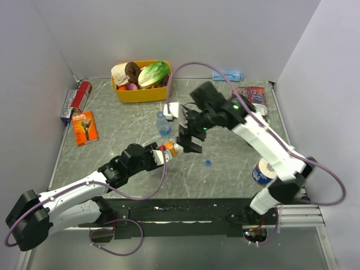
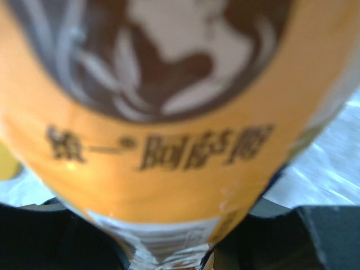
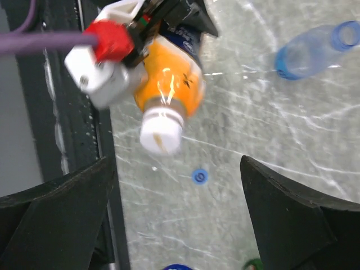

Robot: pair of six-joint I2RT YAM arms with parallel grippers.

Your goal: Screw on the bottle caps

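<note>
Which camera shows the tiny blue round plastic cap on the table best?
Right wrist: the tiny blue round plastic cap lies unobstructed, its ring shape readable. Top external shows only a blue speck. Left wrist shows none of it, just the orange plastic bottle.

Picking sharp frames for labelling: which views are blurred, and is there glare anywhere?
Left wrist: the small bottle of orange liquid with a dark label fills the frame, soft, too close to focus. Right wrist: the same bottle and its white plastic screw cap look smeared; glare streaks the grey table. Top external: sharp, evenly lit.
</note>
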